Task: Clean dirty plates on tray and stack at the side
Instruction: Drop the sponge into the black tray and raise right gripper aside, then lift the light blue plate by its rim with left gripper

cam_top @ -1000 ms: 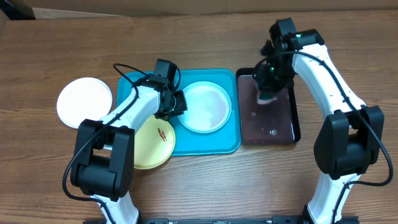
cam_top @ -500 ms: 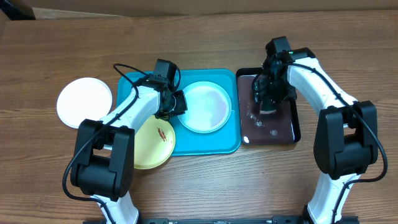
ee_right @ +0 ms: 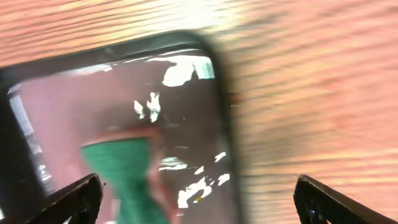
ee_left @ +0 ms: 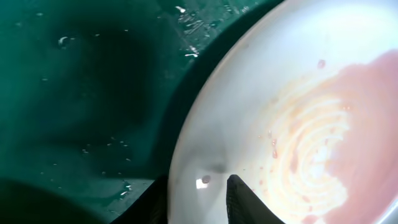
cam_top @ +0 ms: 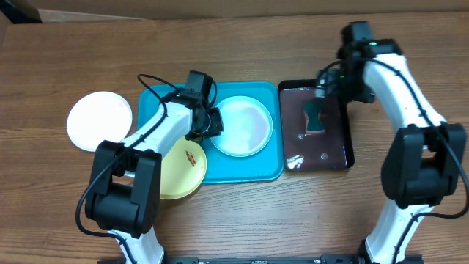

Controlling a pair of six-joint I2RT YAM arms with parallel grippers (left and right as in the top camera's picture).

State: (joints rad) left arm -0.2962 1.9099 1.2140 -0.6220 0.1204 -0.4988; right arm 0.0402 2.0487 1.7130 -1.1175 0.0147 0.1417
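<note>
I am holding my left hand (ee_left: 198, 182) part open at the plate rim, not yet gripping it, right hand (ee_right: 198, 183) hanging wide open, empty.

A brown wooden table (cam_top: 242, 220) is filling almost the whole overhead view, its grain running left to right with darker streaks showing through. Even light is falling across it, and the shadows are looking soft. Along the far edge a pale tan strip (cam_top: 220, 6) is peeking in, cardboard by the look of it, and a dark shape (cam_top: 13, 9) is sitting in the far left corner. In the right wrist view the table is showing up blurred and reddish.
</note>
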